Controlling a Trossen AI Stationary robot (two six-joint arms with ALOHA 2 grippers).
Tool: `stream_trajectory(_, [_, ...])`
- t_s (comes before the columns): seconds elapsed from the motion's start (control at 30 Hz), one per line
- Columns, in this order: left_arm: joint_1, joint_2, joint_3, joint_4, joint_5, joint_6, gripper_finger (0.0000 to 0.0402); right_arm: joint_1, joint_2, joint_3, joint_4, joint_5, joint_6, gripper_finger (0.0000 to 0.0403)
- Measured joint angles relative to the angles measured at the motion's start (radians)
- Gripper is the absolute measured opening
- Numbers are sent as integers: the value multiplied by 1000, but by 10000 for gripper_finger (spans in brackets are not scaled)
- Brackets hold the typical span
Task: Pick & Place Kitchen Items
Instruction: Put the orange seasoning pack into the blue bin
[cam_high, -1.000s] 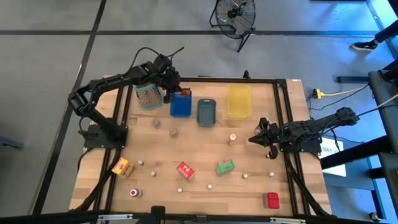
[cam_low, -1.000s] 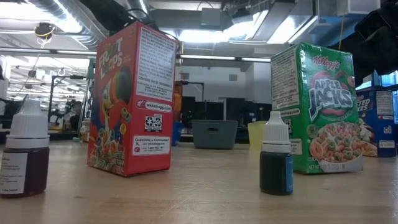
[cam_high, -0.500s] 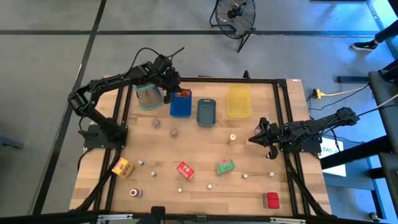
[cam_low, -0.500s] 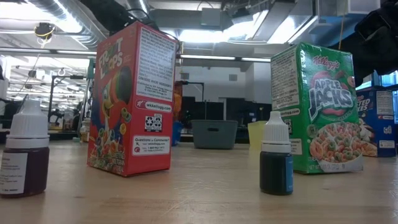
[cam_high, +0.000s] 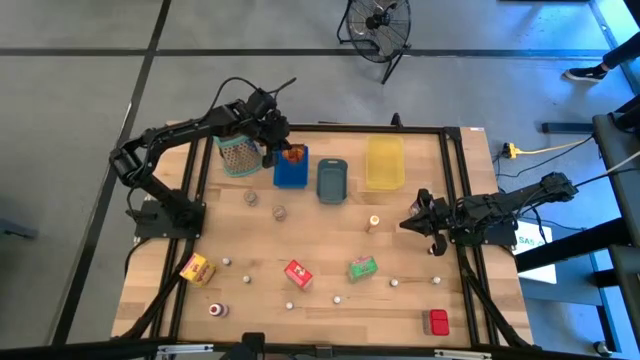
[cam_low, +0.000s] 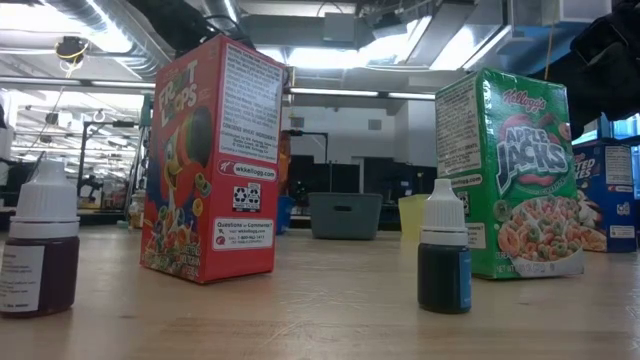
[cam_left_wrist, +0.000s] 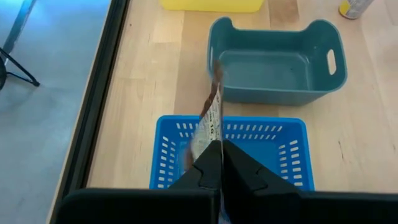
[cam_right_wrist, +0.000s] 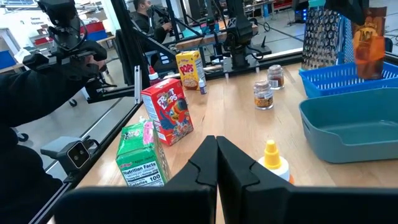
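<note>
My left gripper (cam_high: 277, 148) is at the far left of the table, above the blue tray (cam_high: 291, 170), shut on a brown-orange packet (cam_left_wrist: 210, 118). The right wrist view also shows the packet (cam_right_wrist: 368, 40), hanging over the blue tray (cam_right_wrist: 348, 78). My right gripper (cam_high: 410, 222) waits shut and empty near the table's right edge. On the table stand a red carton (cam_high: 298, 273), a green carton (cam_high: 362, 267), a yellow-orange carton (cam_high: 195, 268), two jars (cam_high: 279, 211) and a yellow-capped bottle (cam_high: 374, 222). My left gripper (cam_left_wrist: 219, 146) pinches the packet between its two fingers (cam_left_wrist: 202, 174), on the packet's upper edge (cam_left_wrist: 214, 142). The fingers come from above, pointing down. The packet hangs below them, edge-on to the wrist camera and lifted clear over the blue tray (cam_left_wrist: 273, 143).
A mesh basket (cam_high: 238, 153) stands left of the blue tray; a grey tray (cam_high: 332, 180) and a yellow tray (cam_high: 384, 162) lie to its right. Small bottles dot the near half, and a red carton (cam_high: 438, 321) sits at the near right. People show beyond the table (cam_right_wrist: 43, 74).
</note>
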Motion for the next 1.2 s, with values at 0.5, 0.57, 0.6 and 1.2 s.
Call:
stream_trajectory(0.5, [0, 67, 0, 27, -4, -4, 2, 0, 0, 0, 0, 0, 0, 1])
stream_trajectory(0.57, [0, 77, 0, 34, -8, -7, 2, 0, 0, 0, 0, 0, 0, 1])
stream_trajectory(0.6, [0, 84, 0, 36, -8, -7, 2, 0, 0, 0, 0, 0, 0, 1])
stream_trajectory(1.2, [0, 124, 0, 38, -74, -1, 3, 0, 0, 0, 0, 1, 0, 1])
